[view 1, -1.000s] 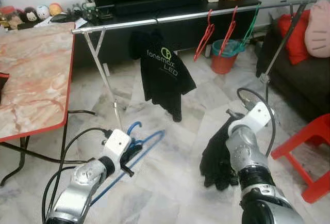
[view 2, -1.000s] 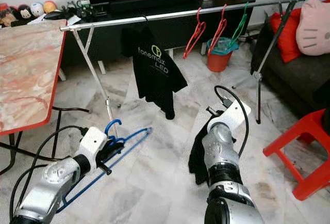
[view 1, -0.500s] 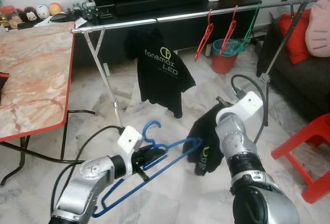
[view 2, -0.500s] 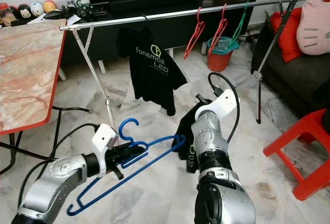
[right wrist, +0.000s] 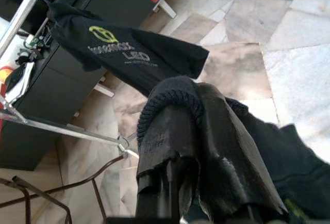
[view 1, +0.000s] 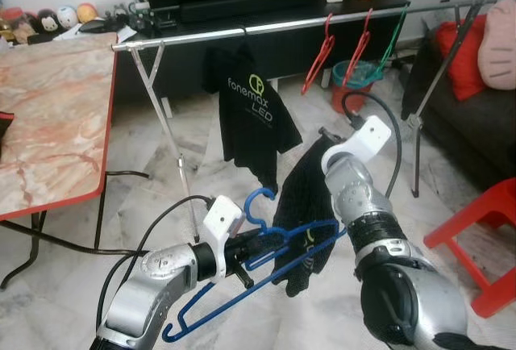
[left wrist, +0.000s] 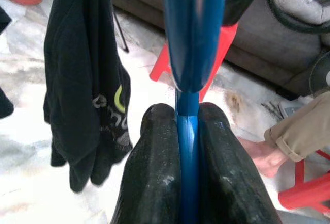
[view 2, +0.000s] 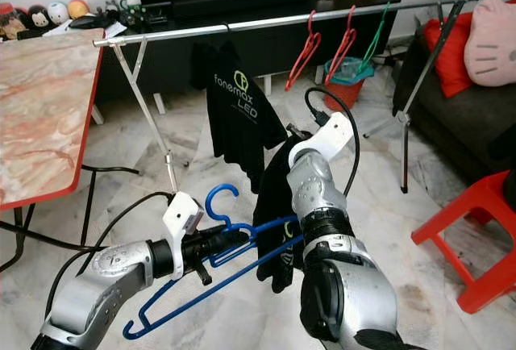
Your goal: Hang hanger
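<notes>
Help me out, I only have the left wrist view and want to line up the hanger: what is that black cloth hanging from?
Observer: The right claw is shut on the shirt's collar, holding it up beside the hanger.
Operator: Is the hanger inside the shirt yet?
Observer: Not clearly; its blue arm reaches in front of the shirt's lower part.
Operator: Where is the rail?
Observer: The rail runs across ahead, past both arms, with another black shirt hung on it.
Operator: Any free space?
Observer: Yes, between that shirt and the red hangers.

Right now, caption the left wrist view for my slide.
Left gripper shut on the blue hanger, a black shirt dangling beside it.
</notes>
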Robot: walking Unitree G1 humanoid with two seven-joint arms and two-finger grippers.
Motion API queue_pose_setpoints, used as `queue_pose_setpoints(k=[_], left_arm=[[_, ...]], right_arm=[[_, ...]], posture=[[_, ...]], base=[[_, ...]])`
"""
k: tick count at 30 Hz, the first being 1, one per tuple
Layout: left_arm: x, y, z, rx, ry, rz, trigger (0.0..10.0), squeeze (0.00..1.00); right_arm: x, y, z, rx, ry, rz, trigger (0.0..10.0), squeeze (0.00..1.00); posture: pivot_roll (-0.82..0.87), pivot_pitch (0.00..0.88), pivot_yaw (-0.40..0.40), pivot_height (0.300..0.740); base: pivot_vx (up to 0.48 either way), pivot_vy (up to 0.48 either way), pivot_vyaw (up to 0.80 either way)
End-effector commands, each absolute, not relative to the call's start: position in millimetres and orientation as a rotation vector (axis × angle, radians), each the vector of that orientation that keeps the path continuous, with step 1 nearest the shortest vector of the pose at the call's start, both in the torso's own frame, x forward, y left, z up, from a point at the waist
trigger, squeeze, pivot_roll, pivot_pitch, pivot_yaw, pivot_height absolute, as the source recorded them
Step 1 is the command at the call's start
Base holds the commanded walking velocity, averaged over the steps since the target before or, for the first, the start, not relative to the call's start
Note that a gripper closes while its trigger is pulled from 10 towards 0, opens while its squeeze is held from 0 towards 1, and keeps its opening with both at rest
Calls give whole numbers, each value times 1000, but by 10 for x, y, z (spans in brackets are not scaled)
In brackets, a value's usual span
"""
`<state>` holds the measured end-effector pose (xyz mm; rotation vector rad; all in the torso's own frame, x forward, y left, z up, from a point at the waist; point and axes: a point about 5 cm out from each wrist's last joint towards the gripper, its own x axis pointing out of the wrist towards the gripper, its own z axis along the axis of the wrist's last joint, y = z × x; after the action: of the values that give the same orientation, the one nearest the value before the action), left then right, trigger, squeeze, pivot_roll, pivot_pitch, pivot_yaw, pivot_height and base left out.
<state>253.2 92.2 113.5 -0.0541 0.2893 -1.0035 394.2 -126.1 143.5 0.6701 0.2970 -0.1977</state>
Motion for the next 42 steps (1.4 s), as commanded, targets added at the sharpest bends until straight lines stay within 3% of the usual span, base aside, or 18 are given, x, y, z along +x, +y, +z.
queue_pose_setpoints(k=[1, 14, 19, 21, 26, 39, 41, 42], left_arm=[[2562, 901, 1237, -25, 271, -1007, 10000, 0], [2904, 792, 1210, 1, 239, -830, 10000, 0], [3147, 1014, 1067, 105, 320, -545, 10000, 0], [3239, 1273, 982, 151, 349, -344, 10000, 0], [3258, 1476, 959, 199, 343, -223, 10000, 0], [3252, 1577, 913, 240, 318, -132, 10000, 0], [3229, 1574, 911, 242, 319, -169, 10000, 0], [3148, 1576, 898, 258, 341, -301, 10000, 0]], right_arm=[[4011, -1154, 1622, 671, 259, -136, 10000, 0], [4026, -882, 1789, 730, 250, -34, 10000, 0], [4030, -868, 1820, 729, 243, -19, 10000, 0], [4034, -886, 1826, 730, 241, -21, 10000, 0], [4032, -892, 1827, 726, 240, -21, 10000, 0], [4007, -914, 1768, 702, 249, -28, 10000, 0], [4000, -938, 1744, 699, 254, -35, 10000, 0], [3996, -975, 1717, 695, 259, -49, 10000, 0]], posture=[[8, 0, -6, 740], [4, 0, -10, 740], [1, 0, -12, 740], [1, 0, -13, 740], [4, 0, -15, 740], [5, 0, -16, 740], [1, 0, -15, 740], [0, 0, -15, 740]], base=[[0, 0, 0], [0, 0, 0], [0, 0, 0], [0, 0, 0], [0, 0, 0], [0, 0, 0], [0, 0, 0], [0, 0, 0]])
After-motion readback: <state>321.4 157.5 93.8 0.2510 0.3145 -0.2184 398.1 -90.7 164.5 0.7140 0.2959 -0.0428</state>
